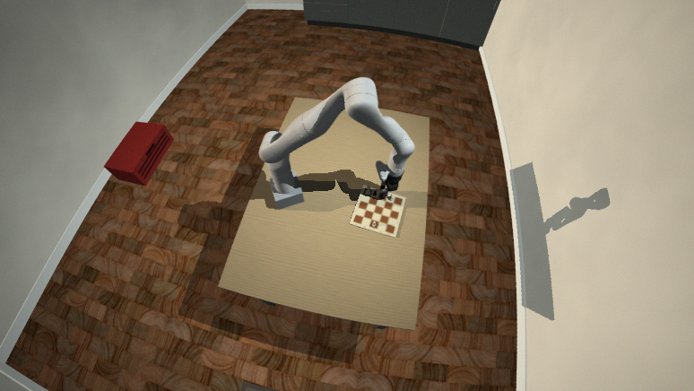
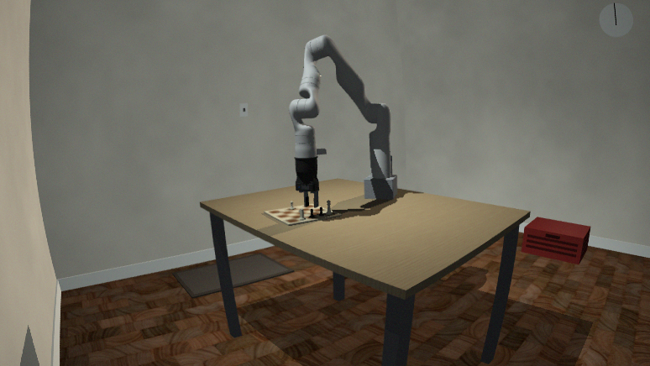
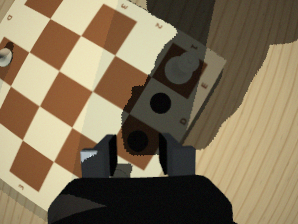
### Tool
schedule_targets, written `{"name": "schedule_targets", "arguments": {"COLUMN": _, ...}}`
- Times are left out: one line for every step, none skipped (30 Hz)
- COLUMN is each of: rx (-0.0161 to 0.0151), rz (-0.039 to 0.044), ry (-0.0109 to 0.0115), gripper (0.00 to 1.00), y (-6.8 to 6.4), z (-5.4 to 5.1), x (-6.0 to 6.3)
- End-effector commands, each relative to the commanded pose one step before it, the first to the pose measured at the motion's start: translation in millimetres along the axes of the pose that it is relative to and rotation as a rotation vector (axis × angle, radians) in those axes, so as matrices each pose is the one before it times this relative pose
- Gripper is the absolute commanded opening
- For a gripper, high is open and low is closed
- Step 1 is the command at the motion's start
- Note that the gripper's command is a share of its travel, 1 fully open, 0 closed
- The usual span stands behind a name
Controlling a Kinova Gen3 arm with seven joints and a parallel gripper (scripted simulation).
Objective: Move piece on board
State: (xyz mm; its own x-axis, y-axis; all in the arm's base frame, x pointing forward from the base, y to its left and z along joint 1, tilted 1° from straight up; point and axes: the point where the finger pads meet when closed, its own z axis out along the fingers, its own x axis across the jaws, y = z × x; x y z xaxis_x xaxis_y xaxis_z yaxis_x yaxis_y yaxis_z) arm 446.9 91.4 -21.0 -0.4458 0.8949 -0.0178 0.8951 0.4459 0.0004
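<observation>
At C1, the black piece (image 2: 311, 212) (image 3: 137, 141) stood at twelve o'clock from the gripper (image 1: 382, 190) (image 2: 311, 203) (image 3: 137, 148) in the wrist view; jaws partway open, gripping nothing.

The table (image 1: 310, 262) (image 2: 409, 245) (image 3: 270, 100) has a rectangular, light wood-grain top and dark legs (image 2: 502, 290). Flat on it lies the chessboard (image 1: 381, 226) (image 2: 278, 211) (image 3: 75, 40), checkered brown and cream with a pale border marked with letters and digits. Well apart from the board, toward the opposite long side of the tabletop, stands the arm's grey block base (image 1: 297, 197) (image 2: 369, 190). A dark shadow (image 1: 316, 186) (image 2: 364, 210) (image 3: 235, 90) crosses the wood between base and board and reaches over one end of the board. The board seems roughly square to the table's edges, though the slanted overhead view makes that hard to judge.
</observation>
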Motion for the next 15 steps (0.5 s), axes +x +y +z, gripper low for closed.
{"name": "schedule_targets", "arguments": {"rx": -0.00199, "rz": 0.0, "ry": -0.00055, "gripper": 0.68, "y": 0.72, "z": -0.82, "x": -0.16}}
{"name": "schedule_targets", "arguments": {"rx": 0.0, "rz": 0.0, "ry": 0.0, "gripper": 0.68, "y": 0.0, "z": 0.0, "x": 0.0}}
{"name": "schedule_targets", "arguments": {"rx": 0.0, "rz": 0.0, "ry": 0.0, "gripper": 0.68, "y": 0.0, "z": 0.0, "x": 0.0}}
{"name": "schedule_targets", "arguments": {"rx": 0.0, "rz": 0.0, "ry": 0.0, "gripper": 0.68, "y": 0.0, "z": 0.0, "x": 0.0}}
{"name": "schedule_targets", "arguments": {"rx": 0.0, "rz": 0.0, "ry": 0.0, "gripper": 0.68, "y": 0.0, "z": 0.0, "x": 0.0}}
{"name": "schedule_targets", "arguments": {"rx": 0.0, "rz": 0.0, "ry": 0.0, "gripper": 0.68, "y": 0.0, "z": 0.01, "x": 0.0}}
{"name": "schedule_targets", "arguments": {"rx": 0.0, "rz": 0.0, "ry": 0.0, "gripper": 0.68, "y": 0.0, "z": 0.07, "x": 0.0}}
{"name": "schedule_targets", "arguments": {"rx": 0.0, "rz": 0.0, "ry": 0.0, "gripper": 0.68, "y": 0.0, "z": 0.19, "x": 0.0}}
{"name": "schedule_targets", "arguments": {"rx": 0.0, "rz": 0.0, "ry": 0.0, "gripper": 0.68, "y": 0.0, "z": 0.34, "x": 0.0}}
{"name": "schedule_targets", "arguments": {"rx": 0.0, "rz": 0.0, "ry": 0.0, "gripper": 0.68, "y": 0.0, "z": 0.52, "x": 0.0}}
{"name": "schedule_targets", "arguments": {"rx": 0.0, "rz": 0.0, "ry": 0.0, "gripper": 0.68, "y": 0.0, "z": 0.72, "x": 0.0}}
{"name": "schedule_targets", "arguments": {"rx": 0.0, "rz": 0.0, "ry": 0.0, "gripper": 0.68, "y": 0.0, "z": 0.0, "x": 0.0}}
{"name": "schedule_targets", "arguments": {"rx": 0.0, "rz": 0.0, "ry": 0.0, "gripper": 0.68, "y": 0.0, "z": 0.0, "x": 0.0}}
{"name": "schedule_targets", "arguments": {"rx": 0.0, "rz": 0.0, "ry": 0.0, "gripper": 0.68, "y": 0.0, "z": 0.93, "x": 0.0}}
{"name": "schedule_targets", "arguments": {"rx": 0.0, "rz": 0.0, "ry": 0.0, "gripper": 0.68, "y": 0.0, "z": 1.13, "x": 0.0}}
